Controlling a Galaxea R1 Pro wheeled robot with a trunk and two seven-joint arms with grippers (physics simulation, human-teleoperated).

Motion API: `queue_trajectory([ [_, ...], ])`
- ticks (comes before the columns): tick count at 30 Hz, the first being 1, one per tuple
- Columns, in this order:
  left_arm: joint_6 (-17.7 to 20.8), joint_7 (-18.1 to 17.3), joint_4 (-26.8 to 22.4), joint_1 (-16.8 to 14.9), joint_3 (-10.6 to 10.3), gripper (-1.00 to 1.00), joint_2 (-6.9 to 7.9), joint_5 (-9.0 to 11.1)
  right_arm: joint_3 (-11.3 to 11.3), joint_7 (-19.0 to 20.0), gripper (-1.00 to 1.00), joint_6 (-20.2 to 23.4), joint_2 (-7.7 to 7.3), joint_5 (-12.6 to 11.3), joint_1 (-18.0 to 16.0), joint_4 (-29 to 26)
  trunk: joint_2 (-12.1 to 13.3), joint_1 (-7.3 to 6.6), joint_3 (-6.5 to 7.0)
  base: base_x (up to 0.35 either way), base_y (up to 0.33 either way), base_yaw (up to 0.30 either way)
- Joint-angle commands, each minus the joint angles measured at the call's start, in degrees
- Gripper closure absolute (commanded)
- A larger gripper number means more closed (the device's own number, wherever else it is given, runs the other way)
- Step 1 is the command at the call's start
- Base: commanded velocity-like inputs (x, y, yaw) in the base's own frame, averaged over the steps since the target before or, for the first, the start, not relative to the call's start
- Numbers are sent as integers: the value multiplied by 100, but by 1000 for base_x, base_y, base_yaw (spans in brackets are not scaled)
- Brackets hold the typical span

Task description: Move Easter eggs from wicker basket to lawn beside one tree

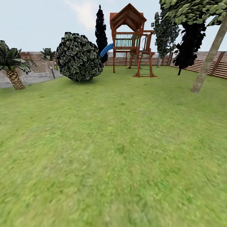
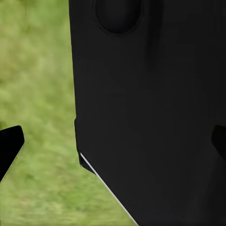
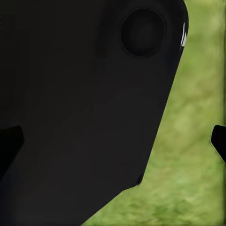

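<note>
The lawn (image 1: 113,142) stretches wide in front of me in the head view. A tree (image 1: 208,60) with a pale, leaning trunk stands at the far right, its dark spotted leaves overhead. The Easter eggs and the wicker basket are out of view. In the left wrist view my left gripper (image 2: 114,143) is open, its dark fingertips (image 2: 10,143) far apart, with a black part of my own body in front of it and grass beside. My right gripper (image 3: 114,141) is open too, fingertips (image 3: 9,141) spread, facing the same black body over grass.
A round bush (image 1: 78,56) stands at the back left. Behind it are a wooden playset (image 1: 130,41) with a blue slide and thin dark trees (image 1: 101,31). A palm (image 1: 12,66) edges a grey paved patch (image 1: 31,78). A slatted fence (image 1: 201,63) closes the garden.
</note>
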Motion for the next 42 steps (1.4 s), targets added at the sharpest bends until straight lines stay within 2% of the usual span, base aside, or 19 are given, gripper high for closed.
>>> queue_trajectory([
  [1,-7,7,-3,0,2,-100,-3,8,13,2,-100,-15,-2,20,-3,4,-2,3,-4,323,0,0],
  [42,-14,7,-3,0,2,-100,-9,8,13,2,-100,-15,6,20,-4,4,-2,3,-4,321,0,0],
])
